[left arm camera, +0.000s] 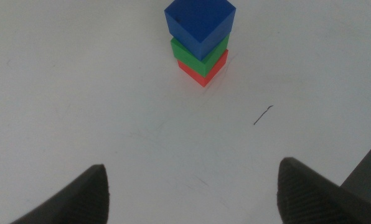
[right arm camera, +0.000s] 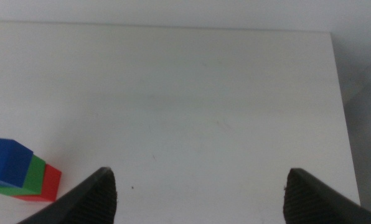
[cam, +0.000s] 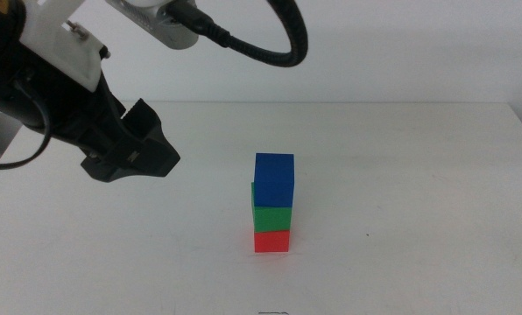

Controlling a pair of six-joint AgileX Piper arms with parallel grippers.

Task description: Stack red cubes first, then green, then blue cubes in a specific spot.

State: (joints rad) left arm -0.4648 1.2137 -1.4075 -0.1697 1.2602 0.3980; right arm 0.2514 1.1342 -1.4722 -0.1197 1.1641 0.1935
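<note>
On my middle view the stack stands on the white counter [cam: 401, 166], and I take it as my landmark: the red cube [cam: 271, 241] sits at the bottom, flat on the counter, the green cube [cam: 271, 214] rests directly on it, and the blue cube [cam: 274, 180] tops the pile. The blue one is turned a little against the green beneath it, so its edges do not line up exactly, and it overhangs slightly on one side. All three touch face to face and the pile stands upright. To the left of the stack and raised above the counter I see the left gripper [cam: 152, 144], well apart from the cubes, with its dark jaws pointing toward the stack. My left wrist view shows its jaws released, spread wide with bare counter between them and nothing held; ahead of them the same pile shows, red cube [left arm camera: 202, 68] under green cube [left arm camera: 200, 52] under blue cube [left arm camera: 200, 23], with a thin dark mark [left arm camera: 263, 114] on the counter near the stack, on the side toward this gripper. The right gripper [right arm camera: 201, 196] does not appear in my middle view; from its wrist camera I see its jaws spread apart as well, holding nothing, with the stack off to one side of them and the blue cube [right arm camera: 5, 163], green cube [right arm camera: 32, 173] and red cube [right arm camera: 48, 183] partly cut by the picture's edge. Beyond the stack the counter runs plain and white to its far edge.
</note>
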